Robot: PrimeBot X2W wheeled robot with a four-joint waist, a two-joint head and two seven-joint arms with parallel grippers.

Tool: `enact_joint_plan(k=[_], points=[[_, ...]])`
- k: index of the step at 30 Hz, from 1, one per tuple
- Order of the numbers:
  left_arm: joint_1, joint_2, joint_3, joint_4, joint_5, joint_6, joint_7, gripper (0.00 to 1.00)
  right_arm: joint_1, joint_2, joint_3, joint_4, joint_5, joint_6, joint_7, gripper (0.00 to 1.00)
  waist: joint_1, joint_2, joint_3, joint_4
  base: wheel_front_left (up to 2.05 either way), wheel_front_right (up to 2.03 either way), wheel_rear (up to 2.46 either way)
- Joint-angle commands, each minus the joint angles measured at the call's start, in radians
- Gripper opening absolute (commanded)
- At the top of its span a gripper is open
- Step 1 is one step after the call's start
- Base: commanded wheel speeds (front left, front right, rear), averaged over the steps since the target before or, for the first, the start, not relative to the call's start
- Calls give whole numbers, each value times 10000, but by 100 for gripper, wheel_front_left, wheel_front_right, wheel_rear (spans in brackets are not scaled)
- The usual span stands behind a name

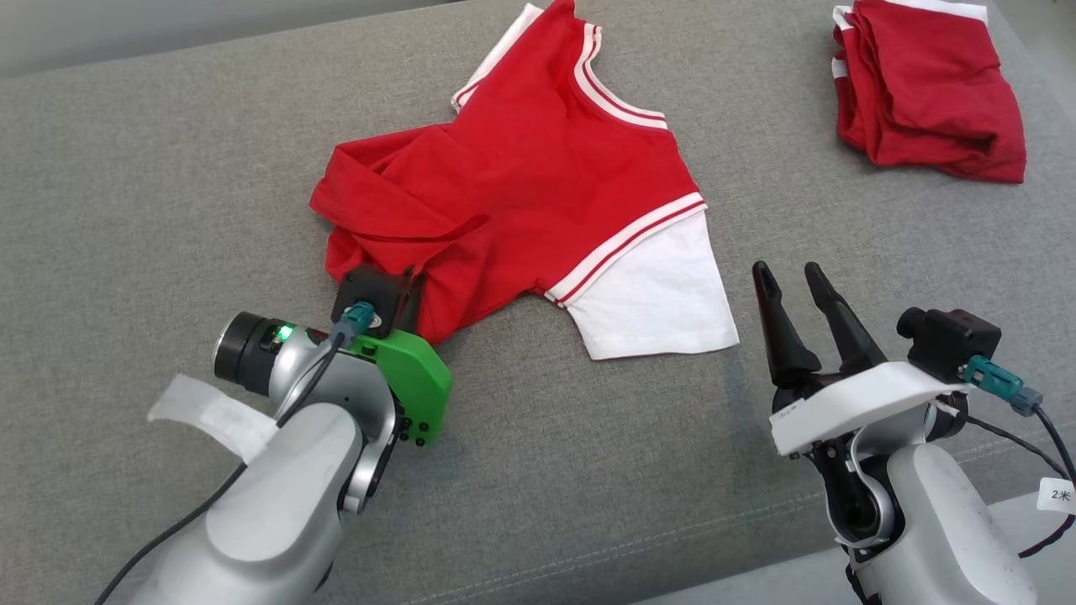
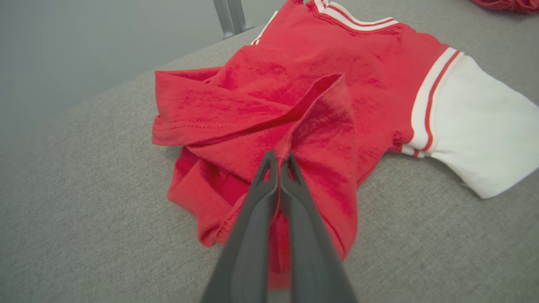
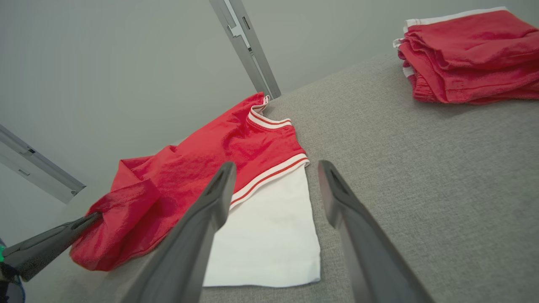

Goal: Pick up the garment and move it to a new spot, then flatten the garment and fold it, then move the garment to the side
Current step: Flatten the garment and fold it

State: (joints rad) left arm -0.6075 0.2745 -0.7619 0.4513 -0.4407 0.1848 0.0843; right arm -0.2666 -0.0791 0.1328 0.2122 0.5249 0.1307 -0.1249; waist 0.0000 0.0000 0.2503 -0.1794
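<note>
1. Our left gripper (image 2: 278,158) is pinched shut on a raised fold of the red garment (image 2: 320,84) (the crumpled end), and the rest spreads ahead of its fingertips.
2. Our right gripper (image 1: 788,275) stands spread and empty, with the white sleeve (image 1: 656,302) just to its left.
3. A folded red pile (image 1: 925,84) lies well beyond it.

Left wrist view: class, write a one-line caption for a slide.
Left gripper shut on a fold of the crumpled red shirt on the grey cushion, white sleeve spread flat.

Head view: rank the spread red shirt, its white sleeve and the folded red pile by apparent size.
spread red shirt: largest by far
folded red pile: farther off, cropped by the top edge
white sleeve: somewhat smaller-looking than the pile
</note>
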Motion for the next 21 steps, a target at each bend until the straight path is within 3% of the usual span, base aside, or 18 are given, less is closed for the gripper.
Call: enact_joint_plan(k=[1, 8, 12, 21], points=[[-121, 83, 158, -140, -227, -105, -107, 0, -36, -23, -29, 17, -34, 0, -46, 100, 0, 0, -20, 73, 0, 0, 0], [486, 520, 1569, -1168, -2106, -723, -307, 0, 31, -32, -110, 9, -80, 0, 0, 100, 0, 0, -135, 338, 0, 0, 0], [897, 1188, 2493, -1843, -3221, -1190, -134, 0, 24, -48, -123, -19, -93, 0, 60, 100, 0, 0, -171, 443, 0, 0, 0], [2547, 2416, 4117, -2732, -4822, -1648, -589, 0, 51, -84, -101, -45, -47, 0, 148, 100, 0, 0, -165, 525, 0, 0, 0]])
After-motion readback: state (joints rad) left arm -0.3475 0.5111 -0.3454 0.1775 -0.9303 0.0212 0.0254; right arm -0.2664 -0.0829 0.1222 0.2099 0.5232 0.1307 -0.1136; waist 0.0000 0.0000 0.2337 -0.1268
